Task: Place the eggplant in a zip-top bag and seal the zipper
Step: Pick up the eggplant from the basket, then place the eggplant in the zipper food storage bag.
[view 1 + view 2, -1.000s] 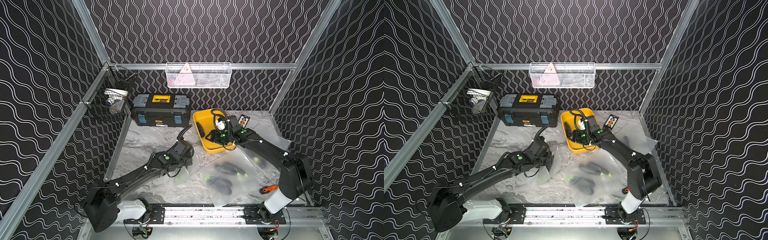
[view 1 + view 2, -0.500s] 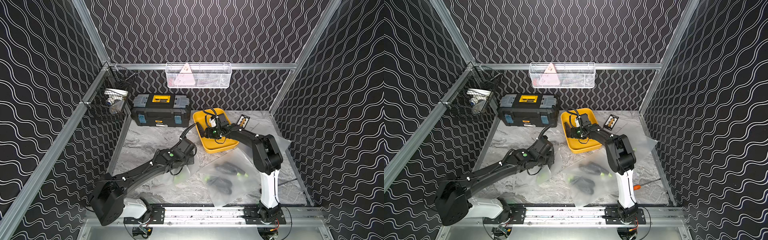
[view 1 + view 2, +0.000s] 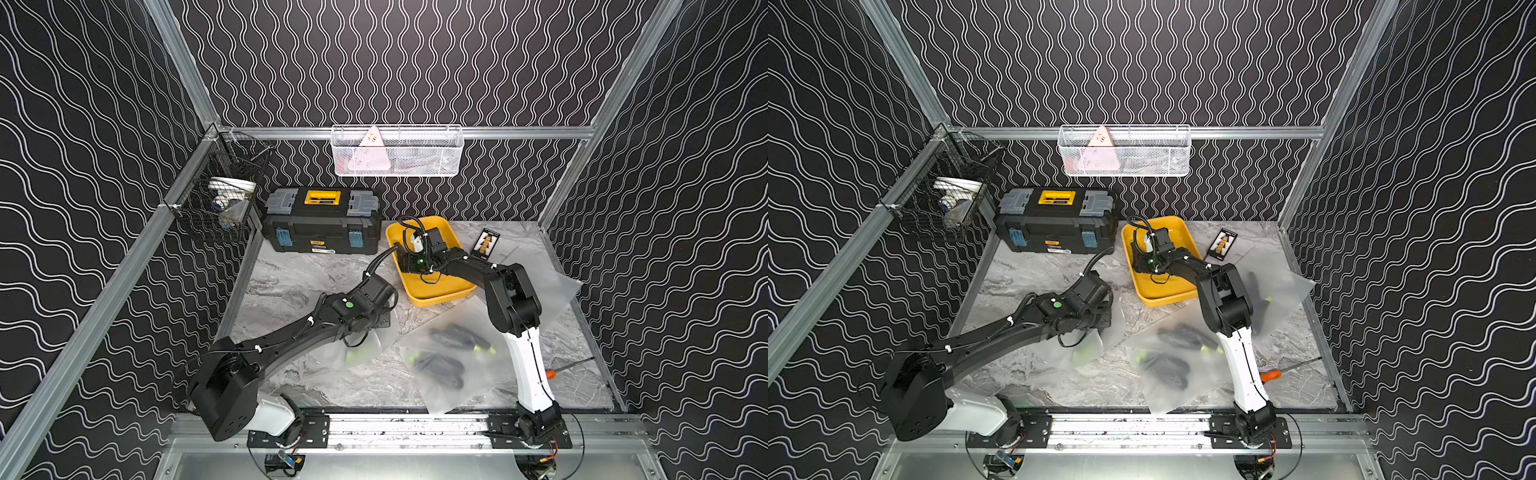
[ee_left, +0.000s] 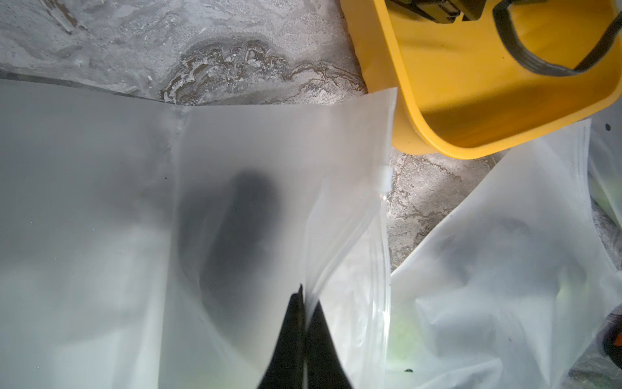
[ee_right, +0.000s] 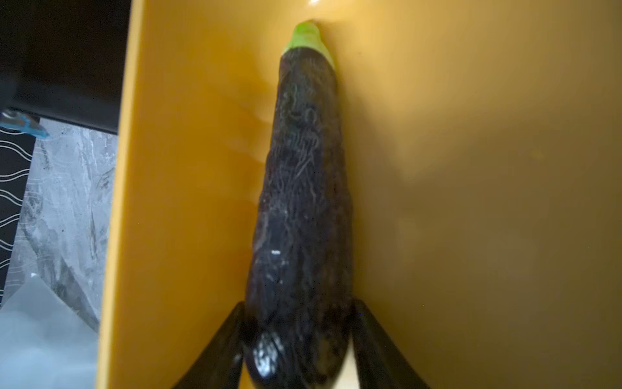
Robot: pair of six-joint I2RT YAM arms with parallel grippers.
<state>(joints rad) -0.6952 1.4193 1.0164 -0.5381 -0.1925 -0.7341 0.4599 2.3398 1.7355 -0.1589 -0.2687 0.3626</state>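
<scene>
One slim eggplant point(image 5: 299, 202) is lying on the floor of the yellow tray point(image 5: 471, 168). Its skin is showing dark purple, dull and finely scratched, and its green cap is pointing away from the right gripper point(image 5: 299, 303). That gripper's jaws are standing partly apart on either side of the rounded end. They are touching it or nearly so, and I cannot tell whether they are squeezing yet.

The left gripper point(image 4: 304, 296) is pinching fully closed on one lip of the frosted zip-top bag point(image 4: 252, 151), holding the mouth agape beside the tray.

A second ago the right arm point(image 3: 513, 299) was holding its elbow high and out to the right. Now it is reaching low into the tray, with the gripper sitting further toward the toolbox point(image 3: 322, 226) side of the tray.

The toolbox's yellow label and the small card point(image 3: 485, 245) are showing print too small to read.
</scene>
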